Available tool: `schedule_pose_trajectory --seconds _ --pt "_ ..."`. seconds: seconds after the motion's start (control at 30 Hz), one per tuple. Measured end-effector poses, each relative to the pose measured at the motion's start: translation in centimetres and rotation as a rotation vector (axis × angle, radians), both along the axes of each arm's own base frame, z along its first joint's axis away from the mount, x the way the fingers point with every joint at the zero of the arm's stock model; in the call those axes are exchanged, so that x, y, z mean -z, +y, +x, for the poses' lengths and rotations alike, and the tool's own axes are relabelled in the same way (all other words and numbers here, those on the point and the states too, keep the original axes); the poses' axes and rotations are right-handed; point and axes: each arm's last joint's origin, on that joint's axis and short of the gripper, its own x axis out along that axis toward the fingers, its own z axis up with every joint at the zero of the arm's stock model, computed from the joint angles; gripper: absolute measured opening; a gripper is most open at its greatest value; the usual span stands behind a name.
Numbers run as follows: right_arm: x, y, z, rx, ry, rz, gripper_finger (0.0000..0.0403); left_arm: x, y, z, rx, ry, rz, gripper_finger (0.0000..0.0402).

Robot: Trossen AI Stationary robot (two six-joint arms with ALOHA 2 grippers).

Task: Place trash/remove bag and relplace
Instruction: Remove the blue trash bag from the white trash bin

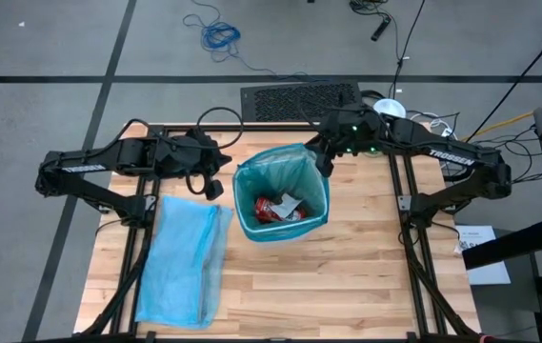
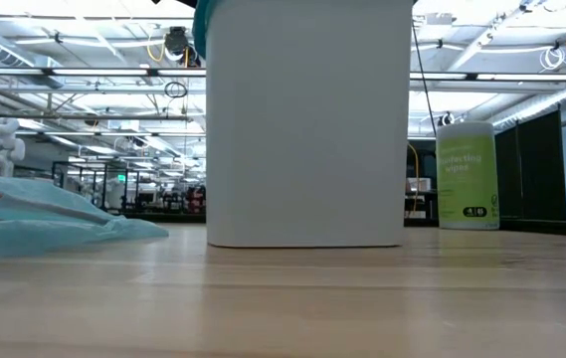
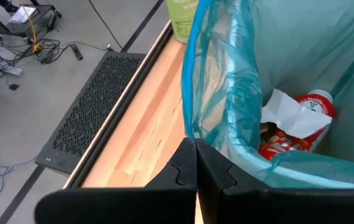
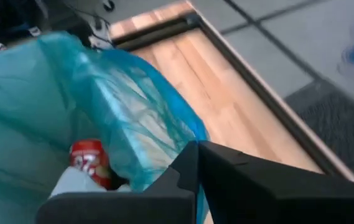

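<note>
Trash [image 1: 278, 207] is seen already inside the teal bag [image 1: 311, 176], which is not yet removed from the bin mid-surface, the pale blue replacement bag [image 1: 187, 262] lying flat to its left, while the left hand [image 1: 215, 187], closed and empty, and right hand [image 1: 325, 164], closed on the bag's rim, are held at the far rim corners.

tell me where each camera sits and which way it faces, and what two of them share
High view: overhead, facing straight down on the table; both arms show beside the teal liner in its bin.
Low view: at tabletop height, facing level across at the white bin and green canister; no arm shows.
Left wrist view: on the left arm, facing the liner's rim; shut fingers at bottom.
Right wrist view: on the right arm, facing the liner; shut fingers.
Shared: both wrist views show the red-and-white trash.
</note>
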Motion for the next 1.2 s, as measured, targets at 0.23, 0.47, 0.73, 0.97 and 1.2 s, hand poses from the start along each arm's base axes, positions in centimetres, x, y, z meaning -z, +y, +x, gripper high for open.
schedule_pose_trajectory --seconds 0.23,0.47,0.73,0.97,1.2 --pt "-1.4 2.4 0.9 -0.153 -0.107 -0.172 0.0000 -0.3 0.2 0.1 -0.053 -0.036 0.044 0.0000" --pt "-2.3 6.1 1.6 -0.283 -0.136 -0.424 0.0000 -0.7 0.7 0.3 -0.056 -0.061 0.081 0.0000" --pt "-2.9 8.7 1.8 -0.331 -0.175 -0.563 0.0000 -0.9 0.6 1.0 0.109 -0.096 0.050 0.0060" --pt "-3.1 8.9 1.9 -0.329 -0.195 -0.563 0.0000 0.3 0.7 3.9 0.181 -0.064 0.098 0.0137" --pt "-3.1 8.9 1.9 -0.323 -0.199 -0.550 0.0000 2.1 1.2 6.8 0.116 -0.005 0.179 0.0161"
